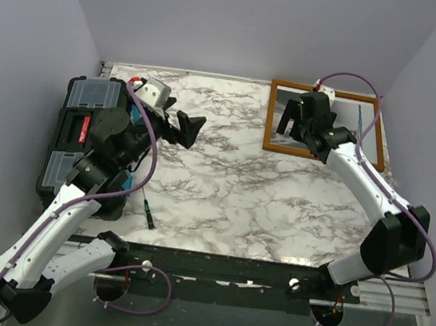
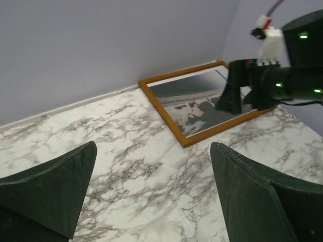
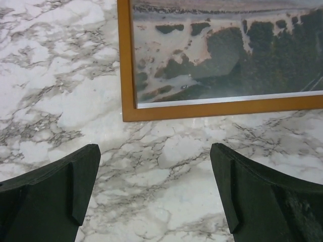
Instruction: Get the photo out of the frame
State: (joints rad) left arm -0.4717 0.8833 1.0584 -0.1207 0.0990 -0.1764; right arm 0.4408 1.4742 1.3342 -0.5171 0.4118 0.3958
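Observation:
The thin orange-brown frame [image 1: 271,114] lies flat at the table's back right corner, with the photo [image 1: 282,142] of dark trees on pale ground inside it. My right gripper [image 1: 289,126] hovers over the frame's left part, open and holding nothing. In the right wrist view the frame's corner [image 3: 127,65] and the photo [image 3: 227,55] lie just beyond the open right gripper [image 3: 155,151]. My left gripper [image 1: 192,130] stands open above the marble left of centre, well away from the frame. The left wrist view shows the frame [image 2: 166,118], the photo [image 2: 202,108] and the left gripper [image 2: 153,151], empty.
A black toolbox [image 1: 86,129] sits at the table's left edge under the left arm. A small dark tool with a green tip [image 1: 147,214] lies near the front left. Walls close the table on the back and both sides.

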